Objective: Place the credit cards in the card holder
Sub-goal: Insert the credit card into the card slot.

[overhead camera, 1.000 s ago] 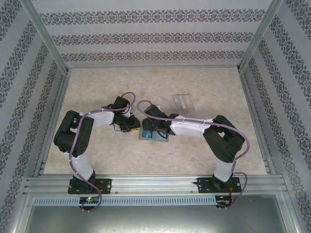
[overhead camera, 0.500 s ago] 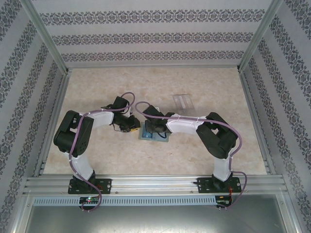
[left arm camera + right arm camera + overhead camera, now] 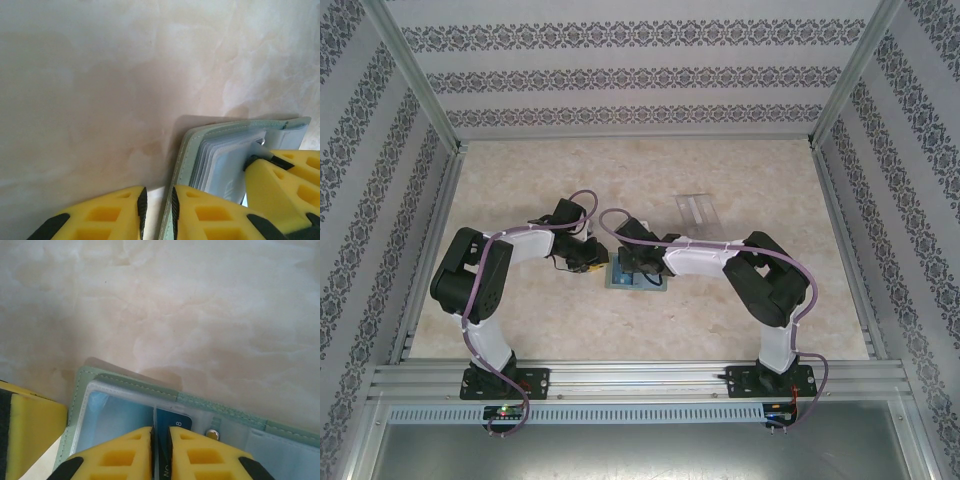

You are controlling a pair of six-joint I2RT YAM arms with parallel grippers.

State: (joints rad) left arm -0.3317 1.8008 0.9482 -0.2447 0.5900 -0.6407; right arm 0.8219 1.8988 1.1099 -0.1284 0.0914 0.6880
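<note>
The card holder (image 3: pixel 632 285) is laid open and flat near the middle of the tabletop (image 3: pixel 570 180). It is grey-green and soft, and a stitched line runs along its edges. Clear pockets (image 3: pixel 220 160) are stacked inside it. A dark blue card (image 3: pixel 175 419) is seen lying flat on the open card holder, just beside one clear pocket. Whether the card is tucked inside cannot be told.

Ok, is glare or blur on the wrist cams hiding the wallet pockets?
Left wrist: card holder sharp, soft shadow beside it, fingers slightly soft. Right wrist: pale sheen on the clear sleeve, bluish card readable. Top external: even light, no glare.
</note>
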